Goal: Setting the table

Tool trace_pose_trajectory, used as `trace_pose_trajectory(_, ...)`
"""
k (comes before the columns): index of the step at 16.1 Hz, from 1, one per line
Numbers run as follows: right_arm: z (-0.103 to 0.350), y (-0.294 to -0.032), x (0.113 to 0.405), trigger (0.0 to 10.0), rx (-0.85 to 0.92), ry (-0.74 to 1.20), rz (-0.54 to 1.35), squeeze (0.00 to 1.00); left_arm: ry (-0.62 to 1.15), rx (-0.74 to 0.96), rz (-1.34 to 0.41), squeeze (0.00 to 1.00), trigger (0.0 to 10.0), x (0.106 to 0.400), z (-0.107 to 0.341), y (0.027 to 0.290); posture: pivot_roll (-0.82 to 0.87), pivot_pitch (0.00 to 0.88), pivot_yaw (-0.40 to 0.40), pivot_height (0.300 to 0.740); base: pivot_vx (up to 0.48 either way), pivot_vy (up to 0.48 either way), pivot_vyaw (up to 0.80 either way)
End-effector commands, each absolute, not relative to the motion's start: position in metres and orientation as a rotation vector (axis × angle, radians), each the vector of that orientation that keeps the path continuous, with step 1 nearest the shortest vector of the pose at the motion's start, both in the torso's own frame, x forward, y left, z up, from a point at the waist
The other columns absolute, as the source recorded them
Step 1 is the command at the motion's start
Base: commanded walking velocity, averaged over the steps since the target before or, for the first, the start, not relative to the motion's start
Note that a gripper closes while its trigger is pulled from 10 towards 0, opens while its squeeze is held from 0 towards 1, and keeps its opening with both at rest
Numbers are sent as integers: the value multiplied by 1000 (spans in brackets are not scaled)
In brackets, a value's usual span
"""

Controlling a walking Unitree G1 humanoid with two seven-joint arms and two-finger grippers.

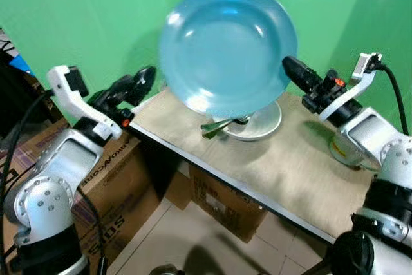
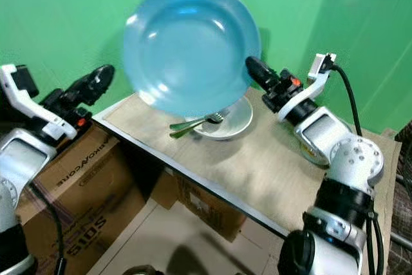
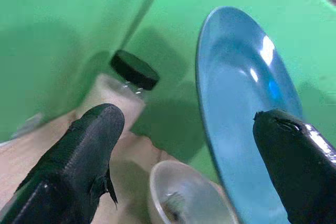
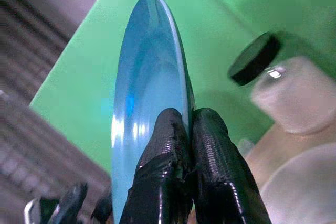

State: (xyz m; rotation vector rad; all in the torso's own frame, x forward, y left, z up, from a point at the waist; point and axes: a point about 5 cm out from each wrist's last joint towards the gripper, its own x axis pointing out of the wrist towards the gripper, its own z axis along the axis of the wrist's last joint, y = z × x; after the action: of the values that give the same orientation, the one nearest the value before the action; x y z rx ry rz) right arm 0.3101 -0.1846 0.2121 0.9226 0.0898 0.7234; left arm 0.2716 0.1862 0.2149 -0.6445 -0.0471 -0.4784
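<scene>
Left eye view, hidden: blue plate (image 1: 226, 48), held upright and motion-blurred, covers part of the white bowl (image 1: 261, 123) behind it; the cutlery count in the bowl cannot be told.
Left eye view, surroundings: one wooden bench (image 1: 283, 165) against a green wall (image 1: 77, 11); two cardboard boxes, one (image 1: 119, 178) beside the bench, one (image 1: 222, 204) under it.
Right eye view, grippers: right gripper (image 2: 255, 69), jaws pinched on the plate's rim above the bench; left gripper (image 2: 98, 78) beside the bench end, apart from the plate.
Left wrist view: left jaws spread wide, holding nothing; plate edge-on between the fingertips (image 3: 100, 124) in the frame; one black-lidded jar (image 3: 123, 85), blurred.
Right wrist view: both fingers (image 4: 170, 145) clamped on the rim; jar and bowl cut off.
</scene>
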Motion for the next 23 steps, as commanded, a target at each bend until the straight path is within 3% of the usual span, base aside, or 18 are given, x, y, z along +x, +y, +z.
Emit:
trace_pose_trajectory(1, 224, -175, 303, 0, 909, 40, 824, 0, -33, -659, -541, 0, 10000, 273, 218, 179, 90, 0, 53, 740, 0, 0, 0)
trace_pose_trajectory(2, 224, -174, 302, 0, 908, 32, 833, 0, -18, -667, -551, 0, 7725, 274, 217, 178, 89, 0, 54, 740, 0, 0, 0)
trace_pose_trajectory(3, 224, -174, 301, 0, 908, 27, 835, 0, 4, -676, -540, 0, 0, 275, 214, 178, 87, 0, 58, 740, 0, 0, 0)
trace_pose_trajectory(18, 228, -168, 300, 0, 896, -4, 875, 0, -31, -711, -588, 0, 0, 268, 218, 176, 98, 0, 51, 740, 0, 0, 0)
trace_pose_trajectory(23, 229, -168, 300, 0, 906, -8, 879, 0, -89, -730, -681, 0, 0, 259, 227, 172, 100, 0, 50, 740, 0, 0, 0)
